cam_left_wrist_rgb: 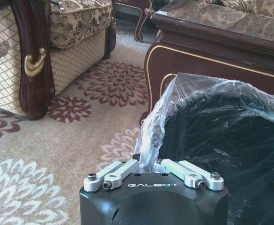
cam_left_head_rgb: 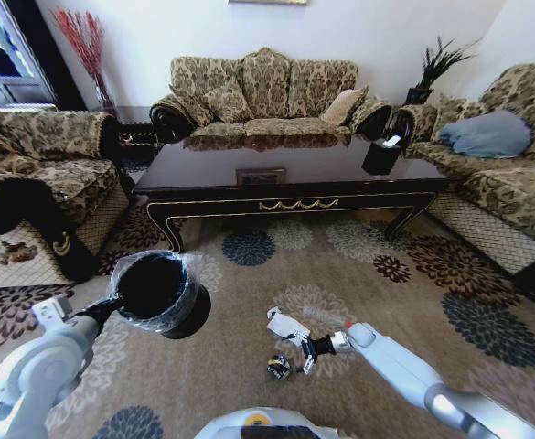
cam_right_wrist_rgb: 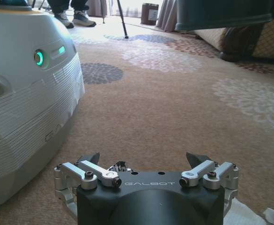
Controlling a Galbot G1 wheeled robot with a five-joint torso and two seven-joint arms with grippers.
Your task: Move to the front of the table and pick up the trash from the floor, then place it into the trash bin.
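Item: right end effector point(cam_left_head_rgb: 307, 351), jaws spread wide, low over carpet w/ dark ball point(cam_left_head_rgb: 279, 368) just beside, white paper point(cam_left_head_rgb: 288, 325) near; left end effector point(cam_left_wrist_rgb: 148, 167) pinching trash bin point(cam_left_head_rgb: 160, 293) rim; advice: centre on ball, close gently.

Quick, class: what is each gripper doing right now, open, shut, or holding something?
Left gripper: shut on the rim of the trash bin, held off the carpet.
Right gripper: open, low over the floor beside the little dark ball and white paper piece.
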